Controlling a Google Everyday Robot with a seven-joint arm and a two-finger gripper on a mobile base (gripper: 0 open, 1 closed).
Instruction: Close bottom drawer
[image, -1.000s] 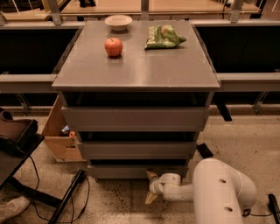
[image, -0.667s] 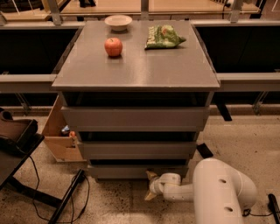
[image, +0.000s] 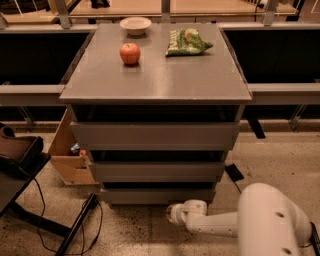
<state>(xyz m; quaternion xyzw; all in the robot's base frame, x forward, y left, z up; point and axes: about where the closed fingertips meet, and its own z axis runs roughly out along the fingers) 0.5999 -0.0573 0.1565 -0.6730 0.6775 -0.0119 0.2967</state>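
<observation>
The grey cabinet (image: 155, 80) has three flat fronts stacked one under another. The bottom drawer (image: 157, 195) is the narrowest and lowest front, with a dark gap above it. My gripper (image: 171, 212) is low at the floor, just in front of and below that front, right of its middle. My white arm (image: 270, 220) reaches in from the lower right. Whether the gripper touches the front is not clear.
An apple (image: 130, 53), a white bowl (image: 135, 25) and a green bag of chips (image: 187, 42) lie on the cabinet top. A cardboard box (image: 67, 157) stands left of the cabinet. A dark bag (image: 17, 152), a black stand and cables (image: 75, 230) are on the left.
A white shoe at the lower left has left the view. The gripper stays low by the bottom drawer front, with barely any shift.
</observation>
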